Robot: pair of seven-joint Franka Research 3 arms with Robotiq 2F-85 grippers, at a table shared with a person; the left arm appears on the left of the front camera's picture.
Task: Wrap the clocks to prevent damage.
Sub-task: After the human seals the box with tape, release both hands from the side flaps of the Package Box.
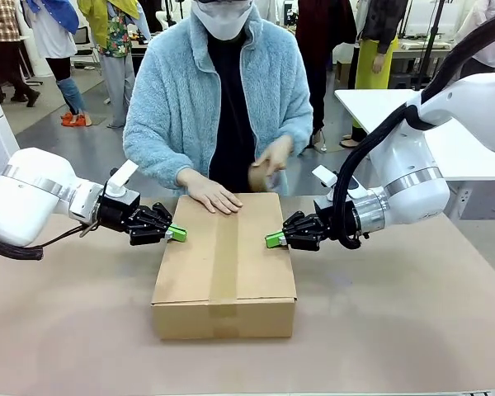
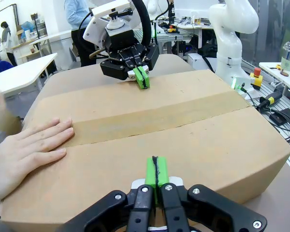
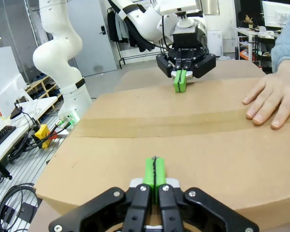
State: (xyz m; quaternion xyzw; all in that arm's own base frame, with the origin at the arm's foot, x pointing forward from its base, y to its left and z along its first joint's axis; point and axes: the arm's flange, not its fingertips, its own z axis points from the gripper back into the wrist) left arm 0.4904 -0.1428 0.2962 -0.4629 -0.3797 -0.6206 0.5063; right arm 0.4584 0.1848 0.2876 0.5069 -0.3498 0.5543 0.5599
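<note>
A closed cardboard box (image 1: 224, 264) with a strip of brown tape along its top lies in the middle of the table. My left gripper (image 1: 176, 233) is shut, its green pads touching the box's left top edge. My right gripper (image 1: 274, 240) is shut too, pads against the right top edge. In the left wrist view my own left gripper (image 2: 156, 171) rests on the box (image 2: 174, 130), with the right gripper (image 2: 141, 77) across it. In the right wrist view my right gripper (image 3: 154, 172) faces the left gripper (image 3: 180, 80) over the box (image 3: 174, 145). No clock shows.
A person in a fluffy blue jacket stands at the far side with one hand (image 1: 210, 196) flat on the box's far edge; the other hand (image 1: 266, 169) holds a small brown thing above it. Brown paper covers the table (image 1: 396, 330). A white table (image 1: 445, 132) stands at the back right.
</note>
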